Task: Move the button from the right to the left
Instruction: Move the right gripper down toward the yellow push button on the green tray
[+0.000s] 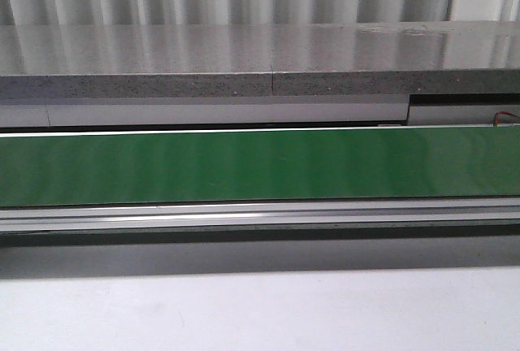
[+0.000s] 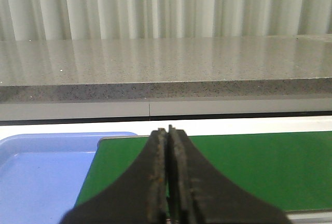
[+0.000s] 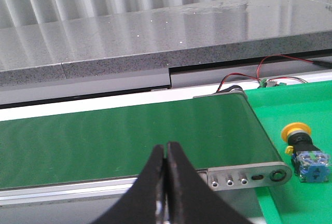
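Over belt (image 3: 129, 138), both arms low, level. Left gripper (image 2: 169, 130) closed, empty. Right gripper (image 3: 166, 146) closed, empty; button (image 3: 305, 154) on green tray (image 3: 290, 105), apart.

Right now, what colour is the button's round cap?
Orange-yellow, on the button; the right wrist view shows it best.

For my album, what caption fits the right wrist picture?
Shut right gripper over the belt; button on green tray.

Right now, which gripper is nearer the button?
Right. The button lies on the green tray beyond the belt's end, close by the right gripper. The left gripper sits at the blue tray; no button shows there.
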